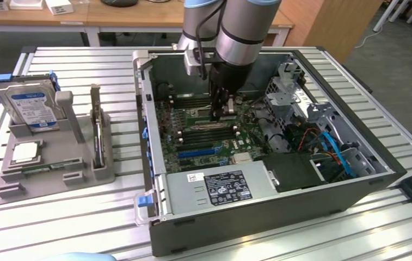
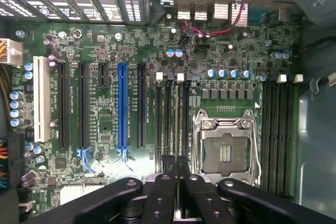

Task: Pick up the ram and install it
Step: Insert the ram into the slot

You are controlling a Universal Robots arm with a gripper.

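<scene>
My gripper (image 1: 224, 111) reaches down into the open computer case (image 1: 158, 179), just above the motherboard (image 2: 105, 45). In the wrist view its black fingers (image 2: 160, 192) are pressed together on a thin dark ram (image 2: 178, 164) seen edge-on. The stick lines up with a memory slot (image 2: 180, 108) beside the CPU socket (image 2: 226, 148); whether it touches the slot cannot be told. The slot's white latch (image 2: 180, 76) shows at its far end. A second green ram (image 1: 46, 166) lies flat in the grey holder (image 1: 60, 141) at the exterior view's left.
The holder also carries a silver hard drive with a blue label (image 1: 30, 106), a tall dark upright card (image 1: 98, 133) and a CPU chip (image 1: 24, 153). Inside the case sit a power supply (image 1: 220, 187), drive cages (image 1: 293, 92) and blue cables (image 1: 336, 152). More memory slots (image 2: 275, 129) flank the socket.
</scene>
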